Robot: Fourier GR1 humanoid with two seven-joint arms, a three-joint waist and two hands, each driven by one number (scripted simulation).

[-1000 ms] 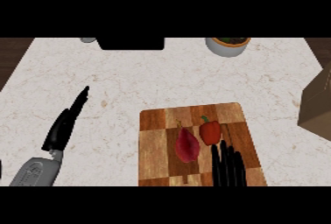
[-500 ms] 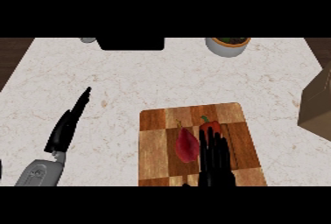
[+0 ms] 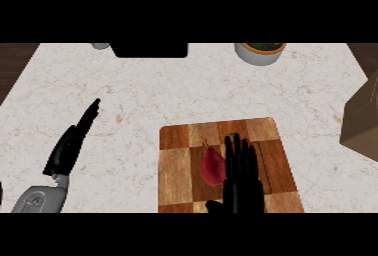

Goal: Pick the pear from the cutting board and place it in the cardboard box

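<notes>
A dark red pear [image 3: 212,165] lies on the chequered wooden cutting board [image 3: 177,165], near its middle. My right hand [image 3: 242,175] reaches over the board from the lower edge, fingers straight and open, just to the pear's right. It covers a second small fruit, of which only a green stem tip [image 3: 233,135] shows. The cardboard box [image 3: 362,125] stands at the right edge, partly cut off. My left hand [image 3: 70,145] rests open on the counter at the left, fingers pointing away from me.
A grey bowl-like pot [image 3: 260,52] with a green plant in it stands at the back right. A black object [image 3: 150,50] and a small grey item [image 3: 101,46] sit at the back edge. The speckled counter [image 3: 184,90] runs between the board and those.
My right hand has slid further up over the board and now hides the orange-red fruit beside the pear. The pear and the left hand have stayed put.
</notes>
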